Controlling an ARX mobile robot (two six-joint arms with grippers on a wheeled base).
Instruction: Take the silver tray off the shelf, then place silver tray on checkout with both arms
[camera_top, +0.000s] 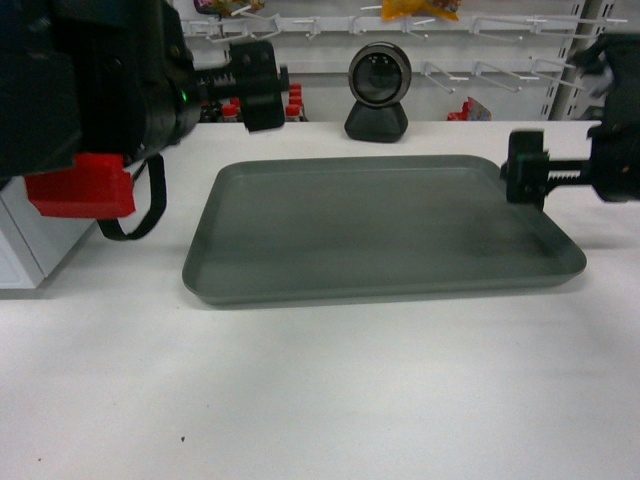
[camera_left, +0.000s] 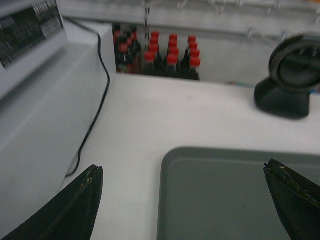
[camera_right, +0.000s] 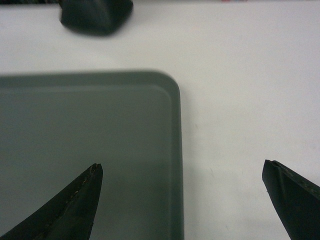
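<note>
The silver tray (camera_top: 380, 225) lies flat on the white checkout (camera_top: 320, 400), in front of the black round-lens camera (camera_top: 378, 90). My left gripper (camera_top: 255, 85) hovers open above the tray's far left corner. In the left wrist view the left gripper (camera_left: 182, 169) has one finger over the counter and one over the tray (camera_left: 235, 200), touching nothing. My right gripper (camera_top: 527, 168) is open at the tray's right rim. In the right wrist view the right gripper (camera_right: 181, 166) straddles that rim of the tray (camera_right: 85, 120) without contact. The shelf is in view.
A grey machine (camera_left: 35, 75) with a black cable (camera_left: 97, 100) stands on the counter's left. Red-capped bottles (camera_left: 170, 55) stand behind the counter's far edge. Racks of peg hooks (camera_top: 450, 25) fill the background. A red part (camera_top: 80, 185) hangs on the left arm.
</note>
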